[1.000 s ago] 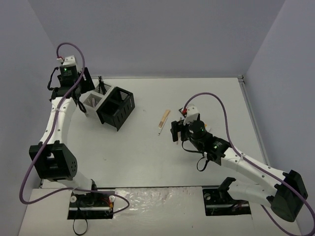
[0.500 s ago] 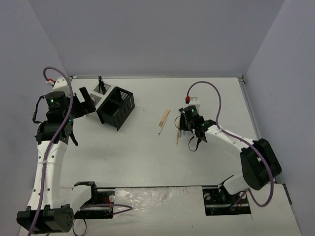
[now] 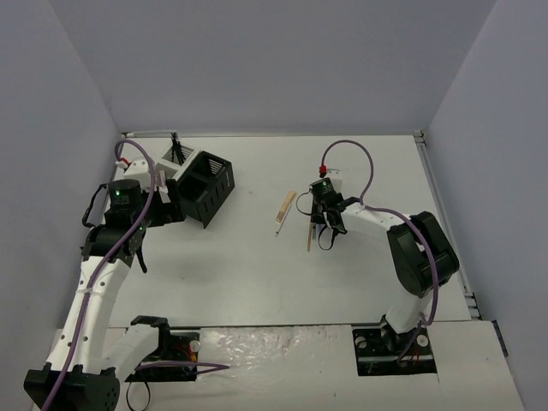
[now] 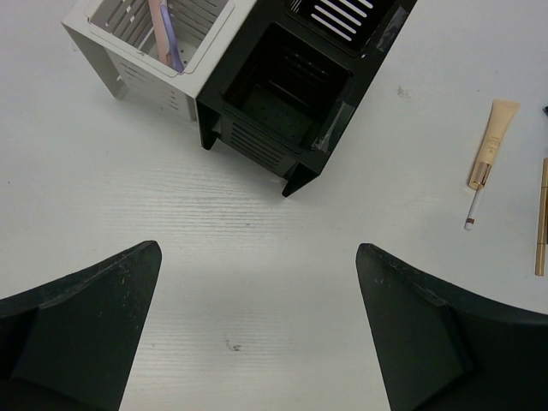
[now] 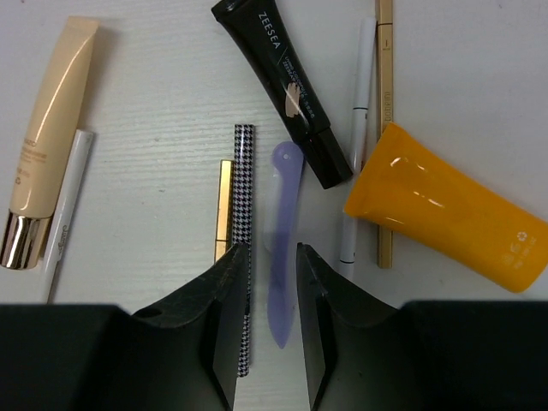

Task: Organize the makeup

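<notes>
Several cosmetics (image 5: 282,86) are spread loose on the surface (image 5: 163,120), well right of the mesh boxes (image 4: 282,120). The lilac spatula is straddled by the right gripper (image 5: 272,257), jaws narrowly apart and not visibly clamped, apparently lined up for a lift. The left gripper (image 4: 257,257) is held near the boxes, jaws wide apart, empty.

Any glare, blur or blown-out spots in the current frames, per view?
Top external: even light, sharp, glare only on the plastic sheet at the front, but the makeup is too small to tell apart. Left wrist: table sharp, the left gripper only flat black wedges, no detail. Right wrist: crisp, print on the black tube legible, white highlights on the orange tube, shadows soft.
</notes>
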